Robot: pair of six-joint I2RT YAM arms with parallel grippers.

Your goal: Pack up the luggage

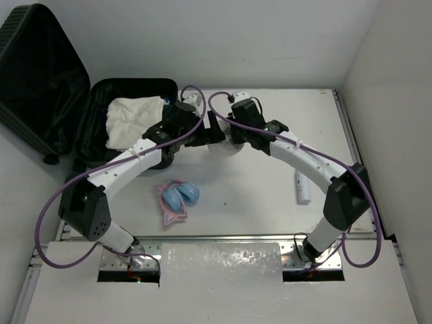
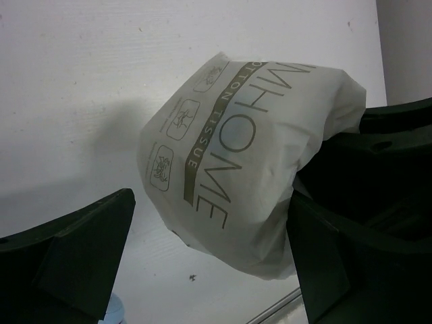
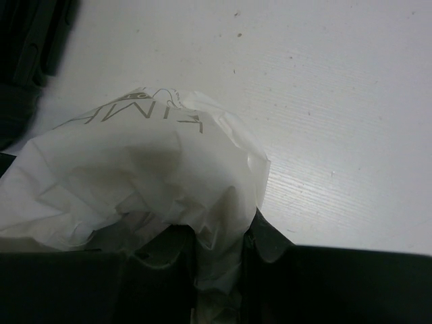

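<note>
Clamping right gripper (image 3: 219, 260): we have its two dark fingers closed on the crumpled end of a soft, white, paper-wrapped tissue pack (image 3: 148, 182) with grey-green lettering. The wrapper bunches up between them.
left gripper (image 2: 209, 202): our jaws stand wide apart and grasp nothing. The pack sits in the gap, close against the right-hand finger (image 2: 351, 256) and apart from the other one.
tissue pack: it lies straight ahead of both grippers, which face each other across it in the top view. Its underside hangs clear of the white table (image 1: 270, 196).
luggage (image 1: 40, 74): this large black ribbed hard-shell suitcase lies open to the left of and beyond the left gripper, apart from the pack. Its lid leans up at the far left corner and its lined base half lies flat on the table.
cream cloth (image 1: 135, 120): we see this crumpled pale fabric lying inside the base half, just left of the left gripper.
headphones (image 1: 177, 199): this blue and pink cat-ear pair lies on the table behind the grippers, toward the arm bases, touching neither.
white stick (image 1: 303, 187): a slim white oblong object lies on the table well to the right of the right gripper, near that arm's elbow.
</note>
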